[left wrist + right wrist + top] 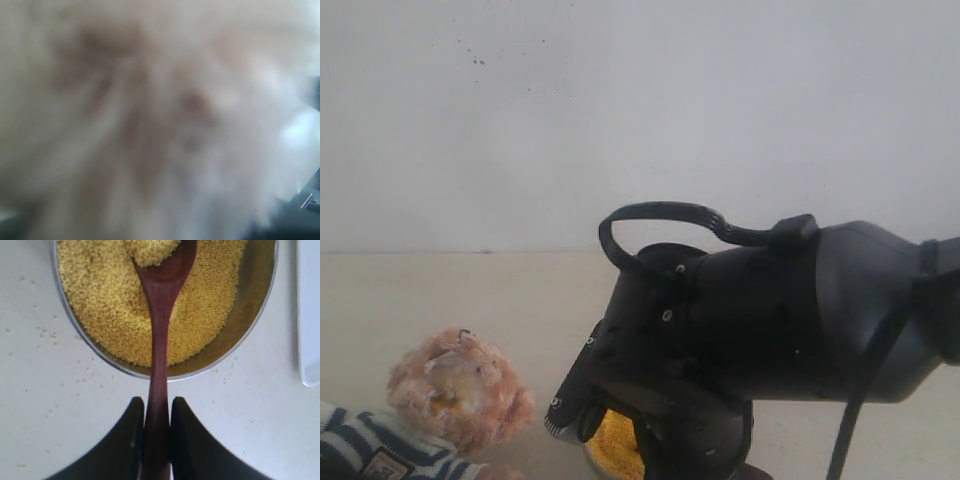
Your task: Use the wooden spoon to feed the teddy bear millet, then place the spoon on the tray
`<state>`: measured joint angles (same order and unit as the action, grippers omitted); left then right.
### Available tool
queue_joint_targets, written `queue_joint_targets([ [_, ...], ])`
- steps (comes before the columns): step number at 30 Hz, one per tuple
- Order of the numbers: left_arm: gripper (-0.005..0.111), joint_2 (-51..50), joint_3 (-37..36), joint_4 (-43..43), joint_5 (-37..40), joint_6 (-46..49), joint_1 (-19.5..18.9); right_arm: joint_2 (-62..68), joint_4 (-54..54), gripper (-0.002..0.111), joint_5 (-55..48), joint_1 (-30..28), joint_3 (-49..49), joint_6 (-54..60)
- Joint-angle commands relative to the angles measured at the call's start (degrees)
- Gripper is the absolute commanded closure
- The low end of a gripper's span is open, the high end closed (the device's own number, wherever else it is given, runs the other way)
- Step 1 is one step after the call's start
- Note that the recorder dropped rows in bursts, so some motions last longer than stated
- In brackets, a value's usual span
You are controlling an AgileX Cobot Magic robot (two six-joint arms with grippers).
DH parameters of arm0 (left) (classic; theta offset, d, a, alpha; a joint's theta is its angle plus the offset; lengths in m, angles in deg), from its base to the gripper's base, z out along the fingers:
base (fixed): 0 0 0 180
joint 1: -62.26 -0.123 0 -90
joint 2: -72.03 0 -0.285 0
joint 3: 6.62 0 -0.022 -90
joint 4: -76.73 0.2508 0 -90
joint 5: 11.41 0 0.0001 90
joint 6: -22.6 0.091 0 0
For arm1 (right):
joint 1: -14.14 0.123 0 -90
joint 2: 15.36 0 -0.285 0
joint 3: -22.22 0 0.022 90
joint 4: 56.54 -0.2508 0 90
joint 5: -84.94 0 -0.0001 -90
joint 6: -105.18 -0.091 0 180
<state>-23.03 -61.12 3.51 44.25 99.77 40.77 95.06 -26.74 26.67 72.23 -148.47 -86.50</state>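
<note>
The teddy bear (460, 388) lies at the lower left of the exterior view, its striped shirt (360, 445) at the frame edge. Blurred light-brown fur of the teddy bear (150, 120) fills the left wrist view and hides the left gripper's fingers. My right gripper (157, 402) is shut on the thin handle of the wooden spoon (161, 315). The spoon's oval bowl carries a heap of grain over the millet (100, 300) in the round metal bowl (260, 305). A strip of the white tray (310, 315) lies just beside the bowl.
The black right arm (750, 320) fills the lower right of the exterior view and covers most of the bowl, leaving a patch of millet (615, 445) showing. Loose grains (50, 390) are scattered on the pale table around the bowl. A white wall stands behind.
</note>
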Motion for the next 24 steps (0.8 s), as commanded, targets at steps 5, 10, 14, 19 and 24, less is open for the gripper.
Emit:
queue_joint_targets([
  [5,0.103,-0.08,-0.09,-0.82,0.98,0.42,-0.13,-1.46,-3.3,0.106,-0.45,-1.2,-0.17,-0.22],
  [10,0.103,-0.08,-0.09,-0.82,0.98,0.42,-0.13,-3.83,-4.8,0.106,0.37,-1.62,-0.17,-0.22],
  [14,0.103,-0.08,-0.09,-0.82,0.98,0.42,-0.13,-4.89,-6.1,0.106,-1.43,-2.89,-0.17,-0.22],
  [19,0.103,-0.08,-0.09,-0.82,0.98,0.42,-0.13,-6.05,-6.57,0.106,-1.72,-3.28,-0.17,-0.22],
  [24,0.103,-0.08,-0.09,-0.82,0.98,0.42,-0.13,-8.97,-11.69,0.106,2.11,-4.49,0.33,-0.22],
])
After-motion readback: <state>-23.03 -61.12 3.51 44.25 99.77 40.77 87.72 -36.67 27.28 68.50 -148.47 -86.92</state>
